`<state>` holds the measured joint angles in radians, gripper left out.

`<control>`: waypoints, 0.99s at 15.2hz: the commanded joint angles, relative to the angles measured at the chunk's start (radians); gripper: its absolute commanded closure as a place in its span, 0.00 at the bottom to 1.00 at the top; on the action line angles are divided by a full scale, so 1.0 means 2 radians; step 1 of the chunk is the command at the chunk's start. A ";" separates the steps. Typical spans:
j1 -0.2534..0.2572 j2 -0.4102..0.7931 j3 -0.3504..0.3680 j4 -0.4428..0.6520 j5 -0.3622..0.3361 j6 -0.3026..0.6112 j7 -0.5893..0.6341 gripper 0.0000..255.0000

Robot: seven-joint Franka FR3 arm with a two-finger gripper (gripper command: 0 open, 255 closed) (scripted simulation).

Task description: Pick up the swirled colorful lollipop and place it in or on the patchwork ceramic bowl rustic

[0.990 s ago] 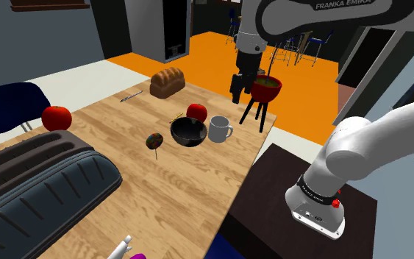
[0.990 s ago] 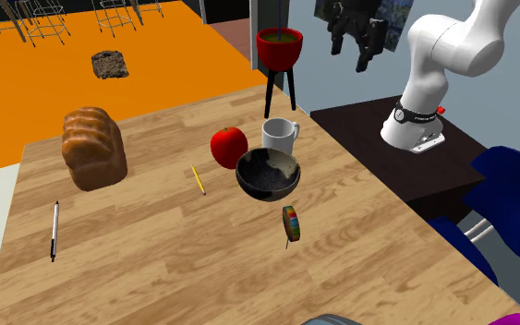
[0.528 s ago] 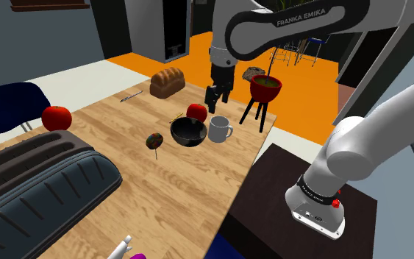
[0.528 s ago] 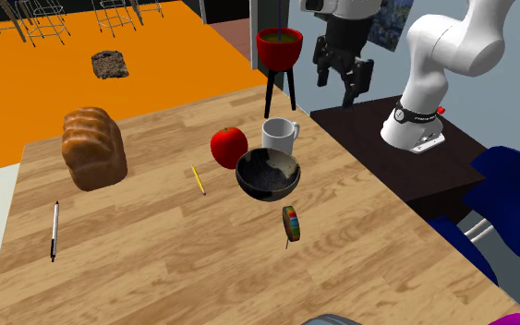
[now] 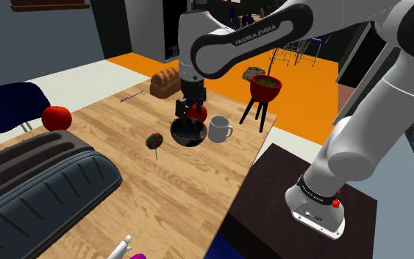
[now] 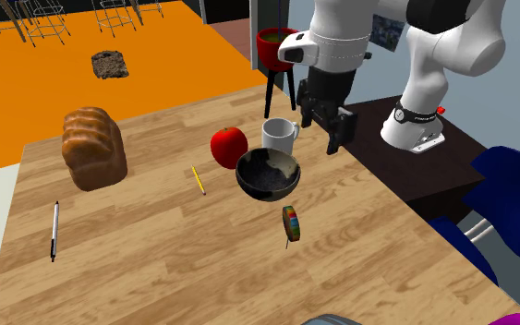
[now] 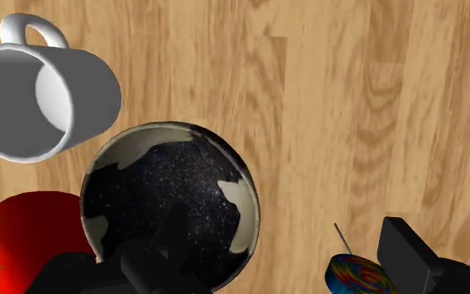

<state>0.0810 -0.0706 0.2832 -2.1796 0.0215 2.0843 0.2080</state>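
Note:
The lollipop (image 5: 154, 140) (image 6: 291, 222), a small disc swirled in several colours on a thin stick, lies on the wooden table (image 5: 124, 184) just beside the bowl. The bowl (image 5: 189, 132) (image 6: 268, 174) is dark and speckled inside with pale patches at its rim. My black gripper (image 5: 187, 109) (image 6: 325, 125) hangs open above the table near the bowl, holding nothing. In the wrist view one of the gripper's (image 7: 287, 259) fingers overlaps the bowl (image 7: 170, 200) and the lollipop (image 7: 360, 274) shows just inside the other.
A white mug (image 6: 279, 137) and a red tomato (image 6: 229, 146) stand close behind the bowl. A red pot on a black tripod (image 6: 279, 46) is at the table's edge. A bread loaf (image 6: 93, 146), pencil (image 6: 198, 179) and pen (image 6: 54, 229) lie further off. A second tomato (image 5: 56, 117) is at the shoulder view's left.
The arm has swung from beside the red pot toward the shoulder view's left and come down over the bowl. The fingers stay open. Nothing on the table has moved.

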 commanded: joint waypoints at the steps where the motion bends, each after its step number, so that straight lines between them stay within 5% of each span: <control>1: 0.005 0.037 0.007 0.026 -0.011 0.012 0.015 0.00; 11: 0.052 0.226 0.018 0.194 -0.081 0.032 0.083 0.00; 15: 0.056 0.240 0.015 0.191 -0.086 0.048 0.087 0.00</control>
<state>0.1901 0.4000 0.3151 -1.7972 -0.1468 2.1704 0.3791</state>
